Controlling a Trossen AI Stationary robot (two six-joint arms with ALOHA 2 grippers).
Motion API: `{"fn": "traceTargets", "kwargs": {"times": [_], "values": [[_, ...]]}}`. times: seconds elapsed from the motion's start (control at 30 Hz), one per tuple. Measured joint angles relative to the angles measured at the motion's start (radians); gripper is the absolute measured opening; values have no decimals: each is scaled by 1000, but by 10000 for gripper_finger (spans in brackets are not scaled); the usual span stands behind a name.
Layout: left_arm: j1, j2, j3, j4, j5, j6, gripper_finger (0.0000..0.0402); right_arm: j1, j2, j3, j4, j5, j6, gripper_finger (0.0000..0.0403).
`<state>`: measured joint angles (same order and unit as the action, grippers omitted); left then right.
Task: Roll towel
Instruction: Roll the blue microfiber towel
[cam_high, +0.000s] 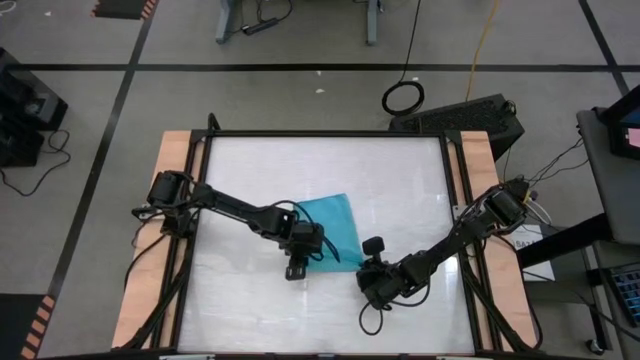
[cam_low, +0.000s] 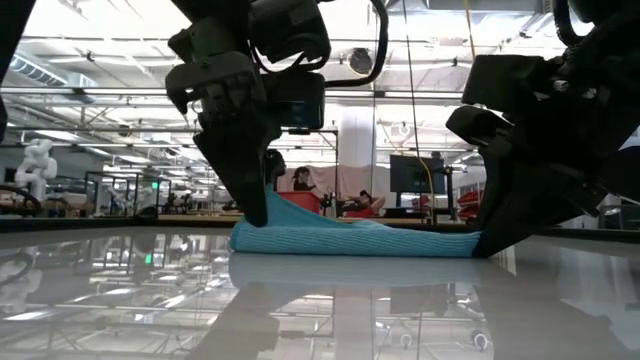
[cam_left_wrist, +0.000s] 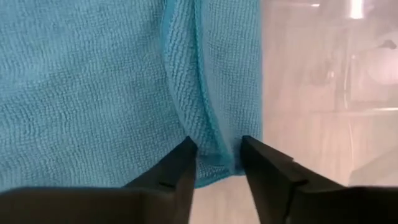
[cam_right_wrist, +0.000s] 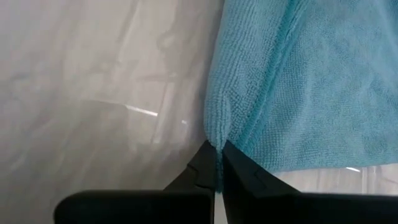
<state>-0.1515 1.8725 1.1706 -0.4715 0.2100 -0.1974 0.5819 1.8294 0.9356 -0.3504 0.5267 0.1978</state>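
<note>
The turquoise towel (cam_high: 335, 222) lies mid-table, mostly flat, and shows as a low blue band in the low view (cam_low: 350, 240). My left gripper (cam_high: 303, 252) is at its near left end, its fingers closing around a raised ridge of cloth (cam_left_wrist: 217, 158). My right gripper (cam_high: 362, 264) is at its near right corner, shut on the cloth's edge (cam_right_wrist: 217, 155). Both point steeply down at the table. My left gripper is closing on a narrow raised fold (cam_left_wrist: 217, 146) at the towel's edge between its two fingers, slanting down from above. The ridge runs away from the fingertips along the cloth. That end stands a little above the table (cam_low: 270, 210); the rest lies flat. My right gripper pinches the towel's corner edge (cam_right_wrist: 217, 134) between its two nearly closed fingers, slanting down from above. A small pucker of cloth rises just beyond the fingertips. The towel beyond it lies on the table (cam_low: 460, 242).
The glossy white tabletop (cam_high: 400, 170) has bare room on all sides of the towel. Wooden side rails (cam_high: 175, 200) and a black frame border it. Cables and a dark case (cam_high: 470, 115) lie on the floor beyond the far edge.
</note>
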Motion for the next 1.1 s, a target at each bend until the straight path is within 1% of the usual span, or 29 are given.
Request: {"fn": "traceTargets", "kwargs": {"times": [0.07,0.2,0.33,0.37,0.7,1.1], "values": [[1,6,0,3,3,0,105,0,0,0,0,-1,0,2],[1,33,0,13,42,0,55,0,0,0,1,-2,2,2],[1,40,0,20,80,10,15,0,0,0,2,-2,8,2],[1,40,0,22,84,17,10,0,0,0,2,-2,13,2],[-11,-7,38,-12,95,16,10,-6,0,2,-12,-20,70,2],[-83,-3,43,-5,94,-34,10,-26,-2,2,-15,-40,79,2]]}}
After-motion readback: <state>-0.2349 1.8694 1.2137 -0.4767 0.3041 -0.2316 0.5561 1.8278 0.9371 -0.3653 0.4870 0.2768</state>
